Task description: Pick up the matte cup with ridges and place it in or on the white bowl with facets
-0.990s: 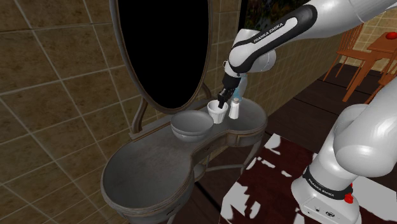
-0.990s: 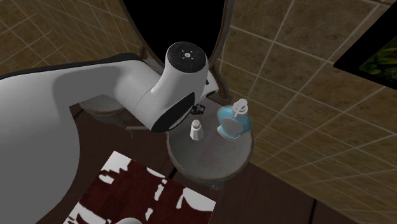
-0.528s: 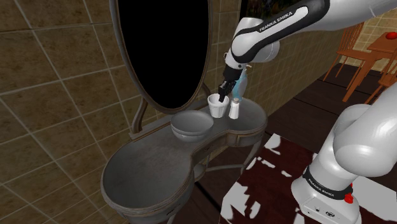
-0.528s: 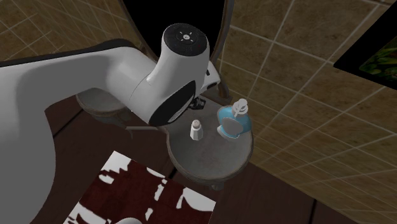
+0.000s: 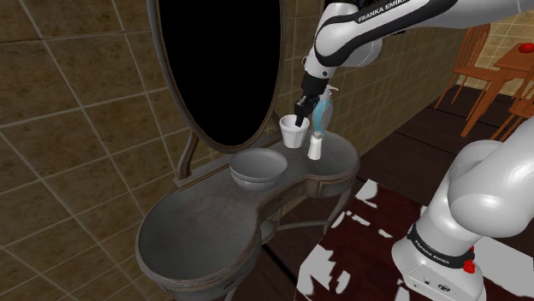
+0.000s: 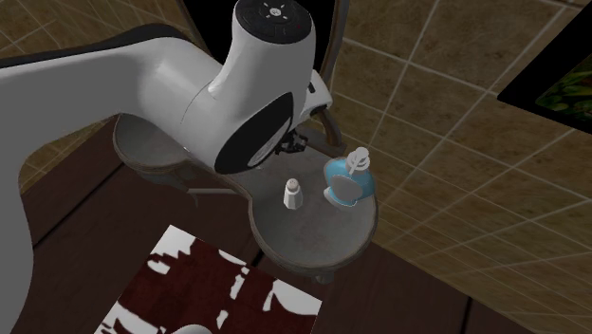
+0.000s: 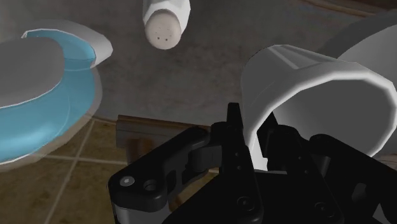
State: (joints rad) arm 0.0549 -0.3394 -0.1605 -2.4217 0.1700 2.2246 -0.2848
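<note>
Gripper [image 5: 301, 109]: your gripper is clamped on the wall of the cup [image 5: 294, 132]. In the wrist view one black finger [image 7: 234, 130] sits outside the rim and the other is inside the mouth.
Cup: white, with ridged sides, and open end up in the shoulder view. You have the cup hanging just above the table top, near the foot of the mirror frame. From the wrist camera [image 7: 318, 79] it looks tilted, with its mouth turned toward the hand.
Shaker [image 5: 316, 146]: small and white. It stands upright on the table just beside the cup and apart from it, toward the shoulder view's right.
Dispenser [image 5: 323, 111]: a blue soap bottle with a white pump, behind the shaker and close to your fingers.
Bowl [image 5: 258, 168]: the grey-white bowl rests on the table, below the cup and toward the shoulder view's left. The two are not touching.
Table [image 5: 197, 235]: a grey vanity with rounded lobes.
Mirror [image 5: 218, 68]: an oval that is a black area.
Rug [image 5: 364, 235]: dark red and white, on the floor beside your stand.
</note>
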